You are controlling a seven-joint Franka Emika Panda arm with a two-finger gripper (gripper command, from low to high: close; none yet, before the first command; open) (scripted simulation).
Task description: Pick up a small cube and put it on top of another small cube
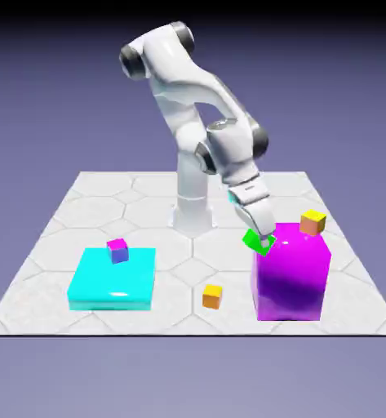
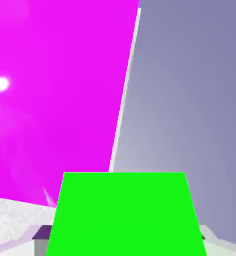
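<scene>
Right of center in the exterior view, I observe the gripper (image 1: 263, 237) tilted, its fingers closed on the green cube (image 1: 257, 242), with the yellow-topped cube (image 1: 312, 222) farther right atop the magenta block (image 1: 289, 277).

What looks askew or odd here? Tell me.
Only the green cube: in the exterior view it sits tilted in the hand, beside the magenta block's top, while the cubes elsewhere look upright. That is probably just the hand's own slant. I see no spill or damage.
</scene>
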